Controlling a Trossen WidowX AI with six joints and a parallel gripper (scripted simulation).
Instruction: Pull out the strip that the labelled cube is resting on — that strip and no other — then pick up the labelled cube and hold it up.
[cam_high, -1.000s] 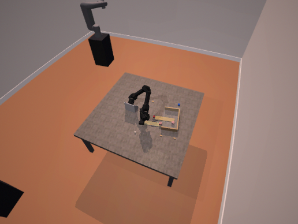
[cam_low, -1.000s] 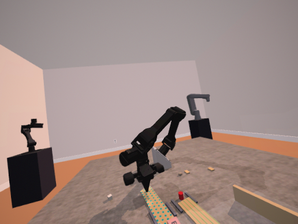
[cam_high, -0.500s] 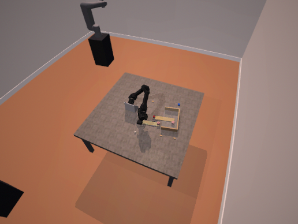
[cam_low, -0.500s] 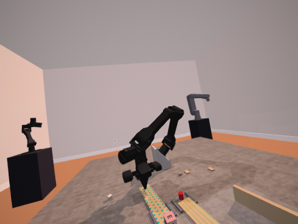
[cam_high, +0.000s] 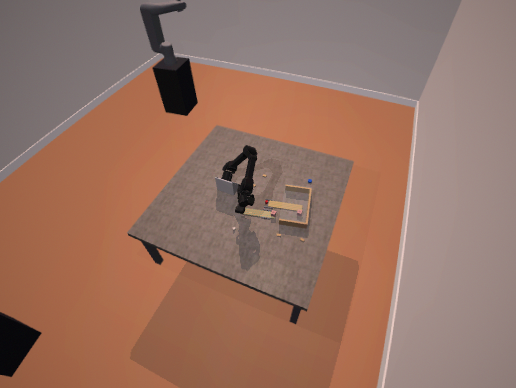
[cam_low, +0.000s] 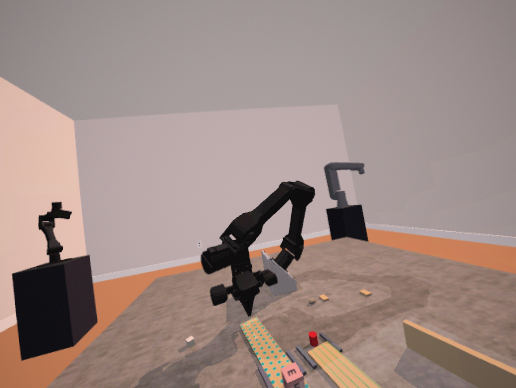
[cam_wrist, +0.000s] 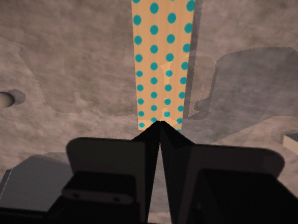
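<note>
Gripper fingers pressed together with nothing between them, tips pointing down just above the near end of the dotted strip; contact with the strip cannot be told. Strip lies flat on the table, orange with teal dots. Labelled cube, pink, sits on the strip's far end from the gripper. Beside it a striped strip with a red cylinder at its end.
</note>
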